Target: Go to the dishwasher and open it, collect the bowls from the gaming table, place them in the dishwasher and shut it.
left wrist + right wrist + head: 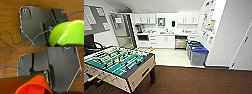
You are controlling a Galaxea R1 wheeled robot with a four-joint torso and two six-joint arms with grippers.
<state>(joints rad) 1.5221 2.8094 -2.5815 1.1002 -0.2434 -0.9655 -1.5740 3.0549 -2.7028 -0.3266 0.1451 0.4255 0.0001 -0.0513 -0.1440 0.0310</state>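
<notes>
the dishwasher (180, 42) sits at the far end of the room, built in under the kitchenette counter, steel front, just right of the white lower cabinet doors (165, 41). from the head view it's too small and soft to say for sure, but there's a dark strip along its top, so the door might be cracked open, can't really tell.

the bowls: a bright green bowl (67, 33) shows big in the left wrist view, in front of a dark plate, with a thin blue cable (52, 26) running across in front of it. an orange bowl (34, 85) shows in the right wrist view, same deal, in front of the plate there. both look like they're being carried, but the fingers aren't visible in either picture so i can't tell whether the grippers are clamped on them or how. brown wood-look floor (10, 18) shows behind both.

the gaming table (137, 75) is close on the left in the head view, green field, rods with yellow and dark players, pale wood side panels, dark legs, standing on brown wood-look floor.

further out: the wood-look floor ends at a pale kitchen floor (169, 57). two grey bins stand against the right wall, the nearer one with a blue lid (198, 50), the one behind it with a green lid (195, 45). white upper cabinets (145, 18) run above the counter, posters (209, 17) on the right wall, a noticeboard (95, 18) on the left.
</notes>
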